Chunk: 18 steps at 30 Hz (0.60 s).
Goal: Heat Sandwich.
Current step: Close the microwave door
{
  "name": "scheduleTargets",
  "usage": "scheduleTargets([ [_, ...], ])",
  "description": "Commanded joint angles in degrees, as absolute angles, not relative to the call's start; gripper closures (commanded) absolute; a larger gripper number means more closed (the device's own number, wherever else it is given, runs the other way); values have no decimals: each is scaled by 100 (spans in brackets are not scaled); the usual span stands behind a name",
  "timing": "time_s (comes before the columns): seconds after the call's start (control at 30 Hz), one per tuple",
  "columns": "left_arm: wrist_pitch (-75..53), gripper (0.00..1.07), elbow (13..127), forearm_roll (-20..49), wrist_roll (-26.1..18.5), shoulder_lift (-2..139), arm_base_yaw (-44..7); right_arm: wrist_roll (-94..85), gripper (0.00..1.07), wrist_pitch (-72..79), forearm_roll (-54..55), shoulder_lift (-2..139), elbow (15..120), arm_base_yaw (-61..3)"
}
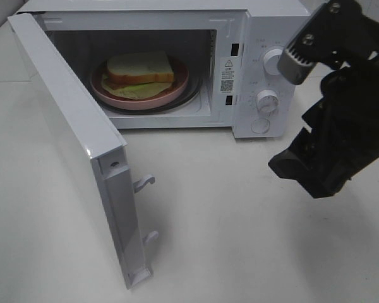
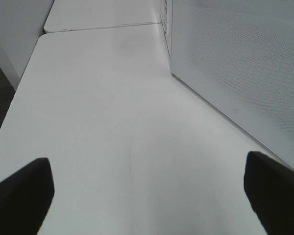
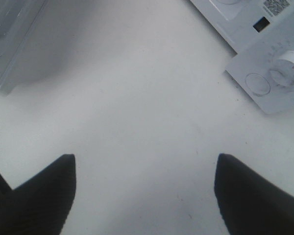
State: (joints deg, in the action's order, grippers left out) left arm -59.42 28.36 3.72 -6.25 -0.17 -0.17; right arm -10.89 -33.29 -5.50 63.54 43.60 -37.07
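Right pincer (image 3: 147, 196) hung open, empty; left pincer (image 2: 147, 196) likewise. Sandwich (image 1: 141, 68) sat on plate (image 1: 139, 101) inside microwave (image 1: 265, 38), so I judged closing the door (image 1: 69, 139) came next.

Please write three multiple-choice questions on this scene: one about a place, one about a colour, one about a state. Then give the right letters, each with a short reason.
1. Where is the white sliced-bread sandwich with green-yellow filling, relative to the white microwave oven?
A. on top of it
B. inside it, on a round plate
C. on its door

2. What colour is the round plate?
A. blue
B. green
C. pink

3. In what state is the oven's white hinged door?
A. swung wide open
B. fully closed
C. taken off

Answers:
1 B, as the exterior high view shows the sandwich on the plate in the oven's cavity.
2 C, as a pink rim shows all around the bread.
3 A, as the door stands out toward the camera and leaves the cavity in full view.
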Motion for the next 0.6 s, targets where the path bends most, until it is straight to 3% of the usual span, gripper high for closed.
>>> scheduleTargets([
  [0.03, -5896, 3, 2830, 367, -613, -149, -6, -779, 31, -3701, -716, 5924, 4337, -3690],
  [0.6, -5896, 3, 2830, 367, -613, -149, -6, -453, 31, -5689, -751, 4337, 4337, -3690],
])
